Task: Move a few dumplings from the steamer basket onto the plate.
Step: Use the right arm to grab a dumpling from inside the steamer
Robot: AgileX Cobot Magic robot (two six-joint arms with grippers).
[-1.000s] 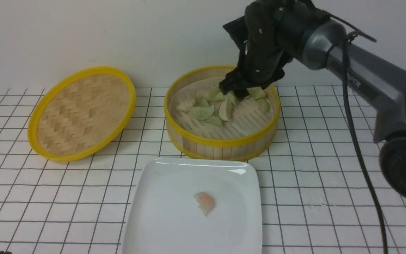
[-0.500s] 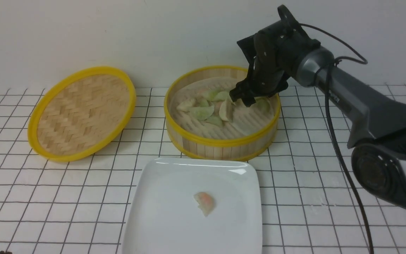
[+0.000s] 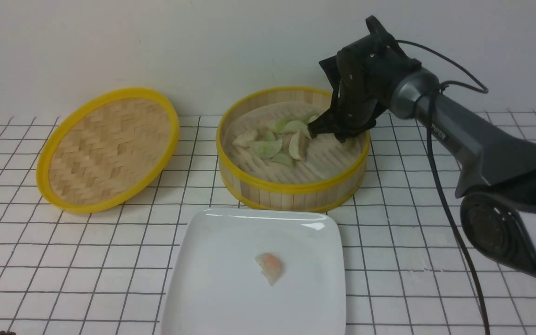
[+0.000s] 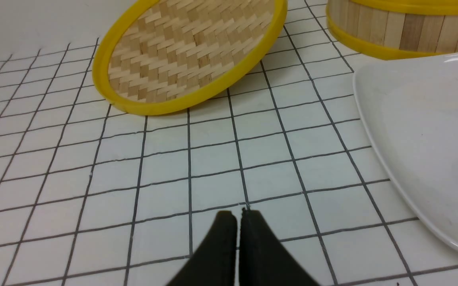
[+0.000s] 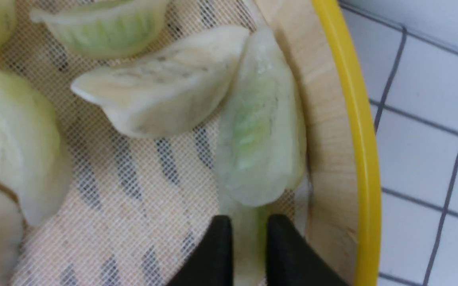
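The steamer basket [image 3: 291, 188] stands at the back centre with several pale green and cream dumplings [image 3: 265, 148] on its liner. My right gripper [image 3: 331, 132] reaches down inside its right side, by the wall. In the right wrist view, the right gripper [image 5: 249, 222] is closing on a pale green dumpling [image 5: 249, 238], which fills the narrow gap between the fingers. Another green dumpling [image 5: 259, 127] and a cream one [image 5: 165, 95] lie just beyond. The white plate [image 3: 231, 298] in front holds one pinkish-orange dumpling [image 3: 270, 266]. My left gripper [image 4: 239, 214] is shut and holds nothing, low over the tiles.
The woven bamboo lid [image 3: 110, 146] leans at the back left on the white tiled table. In the left wrist view, the lid [image 4: 189, 55], the plate's corner [image 4: 431, 131] and the basket's wall [image 4: 404, 31] lie ahead. The right arm's cable hangs at the right.
My right gripper moved from the basket's middle to its right side, went lower, and its jaws are closing from wide open onto a green dumpling. The left gripper stayed shut.
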